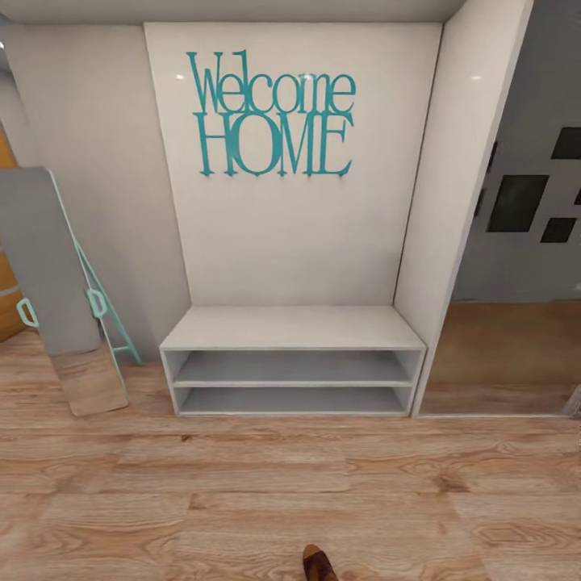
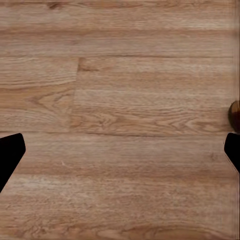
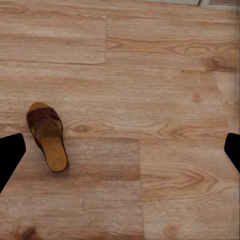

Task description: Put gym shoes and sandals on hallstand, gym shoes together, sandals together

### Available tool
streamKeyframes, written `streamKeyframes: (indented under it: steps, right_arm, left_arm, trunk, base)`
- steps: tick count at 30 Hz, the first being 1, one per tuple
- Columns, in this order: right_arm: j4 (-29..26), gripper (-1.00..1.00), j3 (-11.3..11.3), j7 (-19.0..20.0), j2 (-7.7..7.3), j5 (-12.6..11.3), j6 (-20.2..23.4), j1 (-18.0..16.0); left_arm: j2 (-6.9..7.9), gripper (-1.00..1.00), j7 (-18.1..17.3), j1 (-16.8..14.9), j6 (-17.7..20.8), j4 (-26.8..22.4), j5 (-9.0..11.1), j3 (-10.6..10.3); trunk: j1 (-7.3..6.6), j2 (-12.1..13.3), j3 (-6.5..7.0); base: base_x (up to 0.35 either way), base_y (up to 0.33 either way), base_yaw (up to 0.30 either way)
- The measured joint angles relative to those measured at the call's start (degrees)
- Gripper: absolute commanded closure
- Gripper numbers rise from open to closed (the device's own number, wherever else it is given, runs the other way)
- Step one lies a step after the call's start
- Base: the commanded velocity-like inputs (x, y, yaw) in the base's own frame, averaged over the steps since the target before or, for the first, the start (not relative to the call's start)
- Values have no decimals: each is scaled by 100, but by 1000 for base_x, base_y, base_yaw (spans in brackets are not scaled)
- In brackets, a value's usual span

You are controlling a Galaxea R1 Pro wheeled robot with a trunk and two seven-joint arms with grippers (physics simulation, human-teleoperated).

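Note:
One dark-brown sandal (image 3: 47,142) with a tan footbed lies flat on the wood-plank corridor floor (image 3: 150,100), off to one side of my right gripper (image 3: 120,155). That gripper hangs above the floor, open and empty, with its dark fingertips (image 3: 10,156) far apart. The same sandal's toe (image 1: 319,563) pokes in at the bottom edge of the head view. My left gripper (image 2: 120,155) is open too, over bare planks (image 2: 120,75), and a small brown rounded bit (image 2: 235,114) sits at that picture's edge. The gym shoes and the hallstand with "LOVE" letters are out of view.
Straight ahead stands a low white rack (image 1: 292,327) with two open shelf rows under teal "Welcome HOME" lettering (image 1: 273,113). A leaning mirror (image 1: 56,282) with a mint frame is to its left. A white side panel (image 1: 452,202) and an opening lie to its right.

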Motion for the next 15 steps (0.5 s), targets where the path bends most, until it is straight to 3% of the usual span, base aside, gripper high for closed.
streamKeyframes:
  steps: [15]
  right_arm:
    - [7,-100,1,0,0,0,0,-2]
  left_arm:
    - [8,-100,2,-7,-8,0,-5,0]
  trunk:
    - [-1,0,0]
  base:
    - [72,-272,0]
